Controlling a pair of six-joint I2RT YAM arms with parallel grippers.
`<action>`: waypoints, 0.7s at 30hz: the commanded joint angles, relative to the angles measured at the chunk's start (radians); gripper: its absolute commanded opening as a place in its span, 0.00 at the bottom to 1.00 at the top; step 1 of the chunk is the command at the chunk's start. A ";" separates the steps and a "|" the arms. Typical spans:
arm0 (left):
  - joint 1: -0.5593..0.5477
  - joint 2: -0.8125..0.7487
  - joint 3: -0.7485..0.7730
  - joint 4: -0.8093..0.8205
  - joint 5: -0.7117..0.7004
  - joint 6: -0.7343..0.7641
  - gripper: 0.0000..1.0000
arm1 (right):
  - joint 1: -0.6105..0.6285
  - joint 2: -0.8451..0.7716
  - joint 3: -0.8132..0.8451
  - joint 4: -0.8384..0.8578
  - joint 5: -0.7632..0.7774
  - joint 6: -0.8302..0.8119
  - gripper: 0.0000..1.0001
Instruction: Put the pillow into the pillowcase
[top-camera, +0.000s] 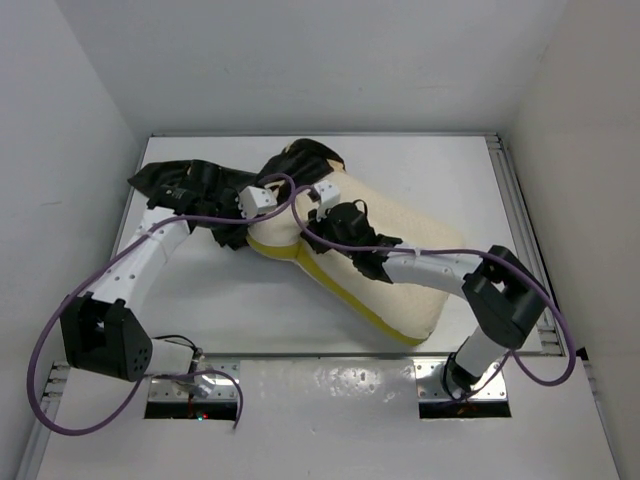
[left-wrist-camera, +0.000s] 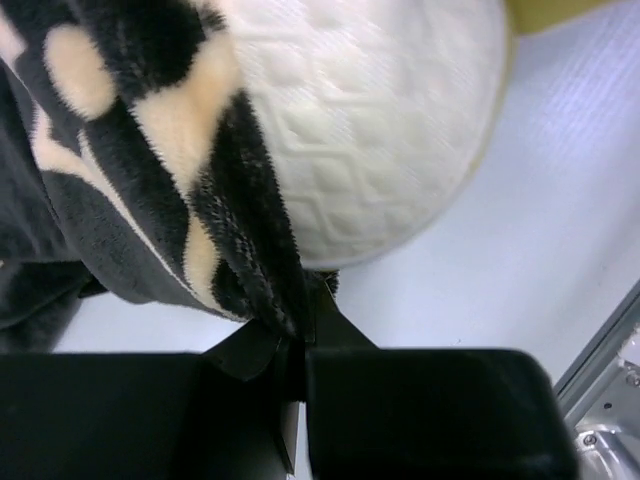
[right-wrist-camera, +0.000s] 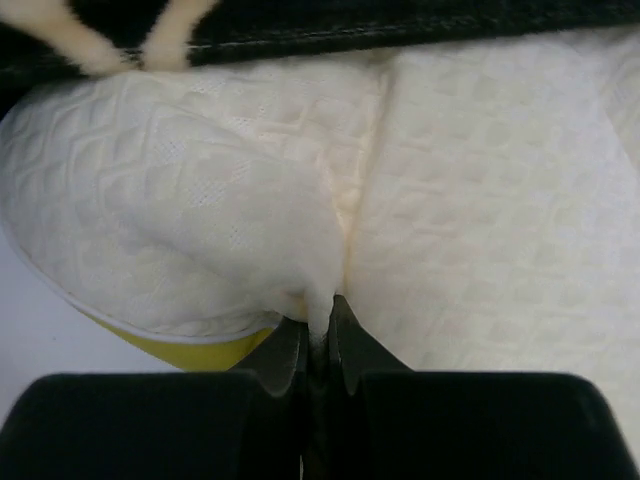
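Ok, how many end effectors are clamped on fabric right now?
2. The left end effector pinches the pillowcase edge beside the pillow; the right end effector pinches a fold of the pillow itself.

Nothing could be read in any of the three views — no word, number, brand or sign. The pillowcase (left-wrist-camera: 130, 200) carried only tan shapes on black plush, and the pillow (right-wrist-camera: 480, 200) showed only its dimpled weave.
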 joint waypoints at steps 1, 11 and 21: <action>-0.017 -0.047 0.039 -0.168 0.073 0.082 0.00 | -0.023 -0.029 0.099 0.135 0.157 0.080 0.00; -0.075 -0.030 0.128 -0.330 0.326 0.259 0.00 | -0.022 0.087 0.253 -0.037 0.342 0.150 0.00; -0.042 0.062 0.089 -0.043 0.353 -0.111 0.34 | 0.037 0.040 0.023 0.242 0.004 0.148 0.68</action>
